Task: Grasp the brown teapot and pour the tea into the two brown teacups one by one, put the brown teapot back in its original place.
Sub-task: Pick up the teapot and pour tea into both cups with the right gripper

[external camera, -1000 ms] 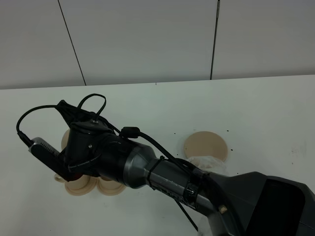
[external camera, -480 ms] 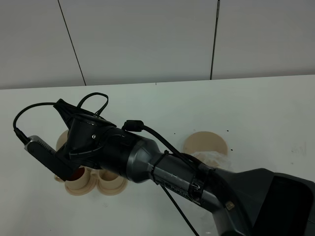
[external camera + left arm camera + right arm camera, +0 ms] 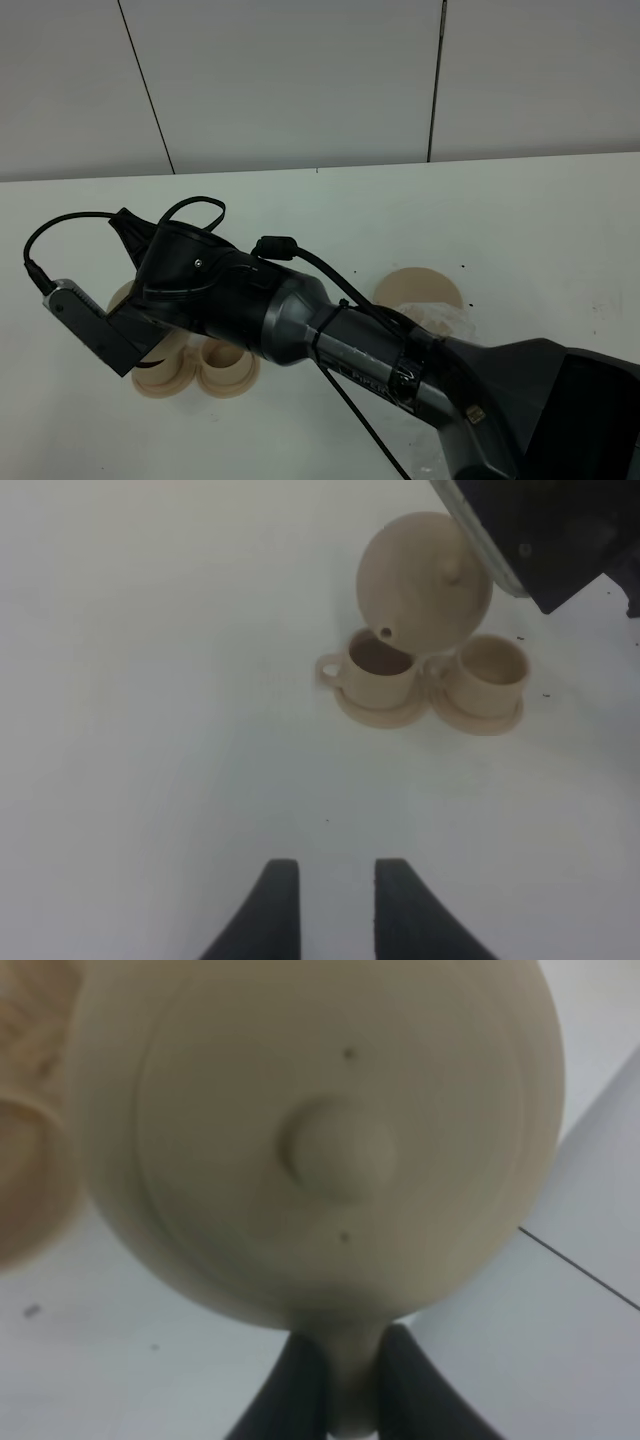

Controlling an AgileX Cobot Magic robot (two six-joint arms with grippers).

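The brown teapot (image 3: 425, 580) hangs tilted in the air, its spout just above the left teacup (image 3: 378, 667). The second teacup (image 3: 490, 667) stands beside that cup, each on a small saucer. My right gripper (image 3: 348, 1365) is shut on the teapot's handle; the lid knob (image 3: 335, 1150) faces its camera. In the high view my right arm (image 3: 230, 300) reaches across and hides most of the teapot; both cups (image 3: 160, 372) (image 3: 228, 368) show below it. The big saucer disc (image 3: 418, 293) lies bare to the right. My left gripper (image 3: 335, 910) is open, empty, well short of the cups.
The white table (image 3: 540, 220) ends at a grey panelled wall (image 3: 300, 80) behind. A crumpled clear plastic piece (image 3: 440, 322) lies against the big saucer. The right arm's cable (image 3: 70, 225) loops above the cups.
My right wrist has rolled further and its camera end has dropped to the lower left, tipping the teapot more steeply over the left cup. The cups and big saucer have not moved.
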